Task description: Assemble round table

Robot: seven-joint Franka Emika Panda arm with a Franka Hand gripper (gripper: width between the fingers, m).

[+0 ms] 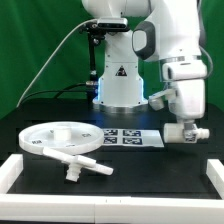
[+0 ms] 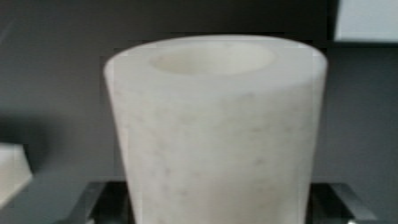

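The pincer [image 1: 186, 132] hangs low over the black desk [image 1: 150, 170] at the exterior view's right, clenched on the short thick cylinder [image 2: 214, 120]. In the wrist view that white cylinder fills most of the frame, with a shallow hollow in its visible end. Whether it touches the desk cannot be told. At the exterior view's left lies the round disc [image 1: 58, 137], rim up, with the cross-shaped foot [image 1: 82, 165] at its near edge (contact unclear). The marker board [image 1: 125, 137] lies flat between disc and pincer.
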